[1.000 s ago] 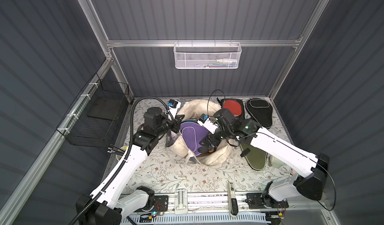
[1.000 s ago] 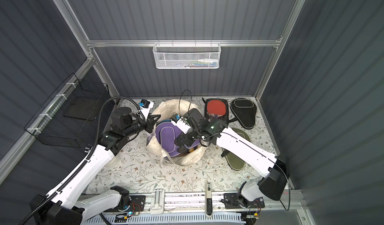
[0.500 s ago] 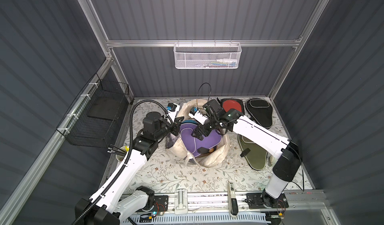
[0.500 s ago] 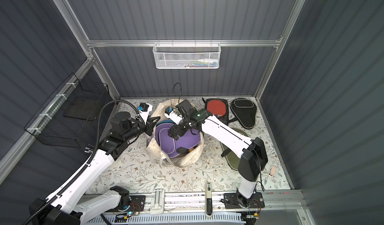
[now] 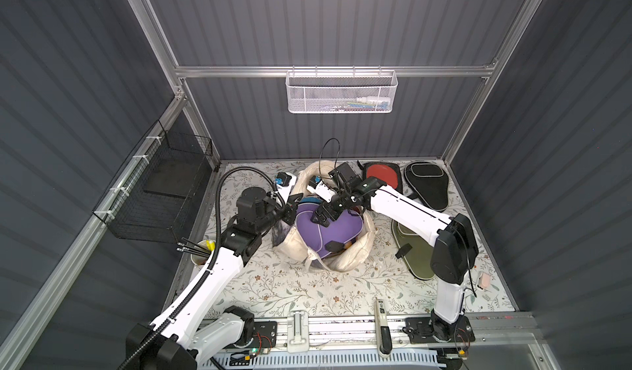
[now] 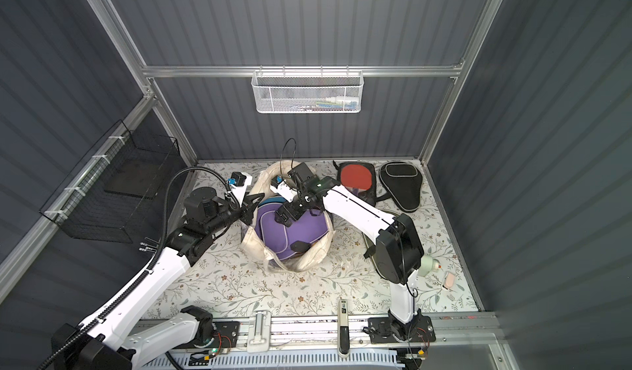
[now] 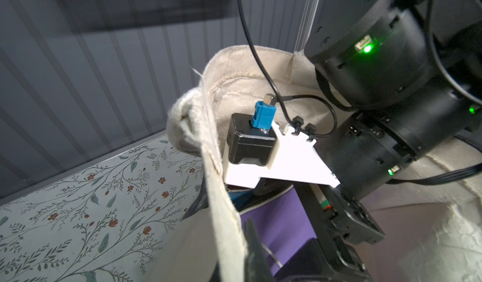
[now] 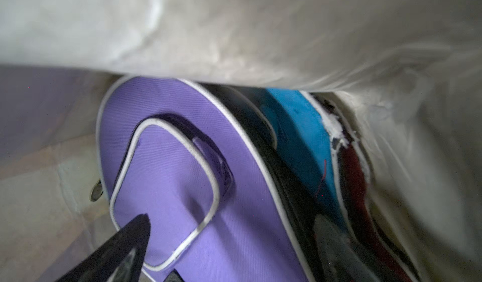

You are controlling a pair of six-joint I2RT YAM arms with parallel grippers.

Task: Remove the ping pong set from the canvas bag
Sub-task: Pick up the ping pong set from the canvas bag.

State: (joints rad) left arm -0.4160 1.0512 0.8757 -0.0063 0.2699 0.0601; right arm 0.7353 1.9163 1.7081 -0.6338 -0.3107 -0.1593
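Cream canvas bag (image 5: 345,265) stands mid-table with its mouth up. Your left gripper (image 5: 290,211) is pinched together on the bag's rim at its left side; the left wrist view shows the fabric edge running into the jaws. Your right gripper (image 5: 317,219) is inside the bag's mouth, jaws wide apart over the purple case (image 5: 325,236). Packed in the bag beside it are the blue case (image 8: 300,137) and maroon case (image 8: 352,168). Outside, to the bag's right, lie the olive case (image 5: 413,259), black case (image 5: 425,187) and red paddle pack (image 5: 381,176).
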